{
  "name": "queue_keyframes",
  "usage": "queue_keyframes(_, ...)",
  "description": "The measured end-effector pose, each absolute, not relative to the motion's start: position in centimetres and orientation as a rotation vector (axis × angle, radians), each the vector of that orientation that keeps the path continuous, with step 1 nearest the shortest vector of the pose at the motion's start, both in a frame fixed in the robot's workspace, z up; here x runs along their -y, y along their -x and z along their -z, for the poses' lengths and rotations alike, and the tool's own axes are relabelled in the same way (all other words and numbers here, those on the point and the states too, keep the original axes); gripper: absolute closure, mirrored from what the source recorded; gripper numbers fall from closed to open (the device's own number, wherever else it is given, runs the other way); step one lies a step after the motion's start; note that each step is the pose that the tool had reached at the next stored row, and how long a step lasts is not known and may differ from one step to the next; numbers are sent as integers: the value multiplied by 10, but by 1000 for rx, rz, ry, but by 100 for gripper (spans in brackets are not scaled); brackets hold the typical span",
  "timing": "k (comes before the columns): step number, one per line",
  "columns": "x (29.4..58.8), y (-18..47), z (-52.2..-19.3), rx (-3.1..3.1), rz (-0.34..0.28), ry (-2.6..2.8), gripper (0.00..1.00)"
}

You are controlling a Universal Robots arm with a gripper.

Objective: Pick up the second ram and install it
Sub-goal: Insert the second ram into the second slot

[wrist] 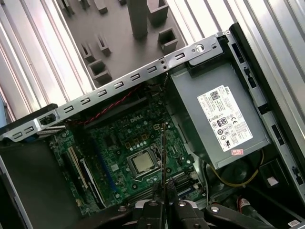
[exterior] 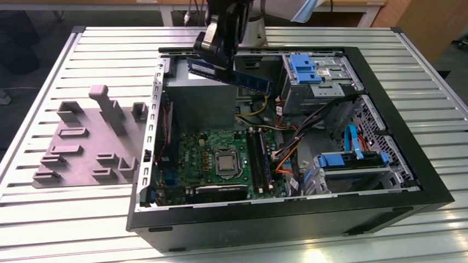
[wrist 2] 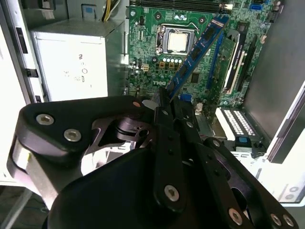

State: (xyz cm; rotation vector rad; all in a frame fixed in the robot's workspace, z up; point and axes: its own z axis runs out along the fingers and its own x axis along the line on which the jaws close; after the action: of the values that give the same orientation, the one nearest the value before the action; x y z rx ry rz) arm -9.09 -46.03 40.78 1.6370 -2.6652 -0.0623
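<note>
The desk [exterior: 80, 219] has a silver top of long metal slats, and light shines on them near its front. Behind it are a wooden panel [exterior: 428, 24] and a dark floor [exterior: 18, 66].

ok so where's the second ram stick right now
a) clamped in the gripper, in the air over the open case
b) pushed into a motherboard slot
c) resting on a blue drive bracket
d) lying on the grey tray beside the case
A: the gripper is shut on the second ram, which hangs tilted above the motherboard inside the open case, touching no slot.
</note>
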Motion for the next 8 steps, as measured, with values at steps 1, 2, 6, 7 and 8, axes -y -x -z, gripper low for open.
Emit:
queue_keyframes(1, 460, 91, -408, 2666, 62, -1636, 86)
queue_keyframes(2, 460, 91, -408, 2666, 62, -1636, 86)
queue_keyframes(6, 460, 91, -408, 2666, 62, -1635, 86)
queue_keyframes(7, 460, 91, -408, 2667, 62, -1635, 86)
queue_keyframes(8, 460, 91, -408, 2667, 62, -1634, 86)
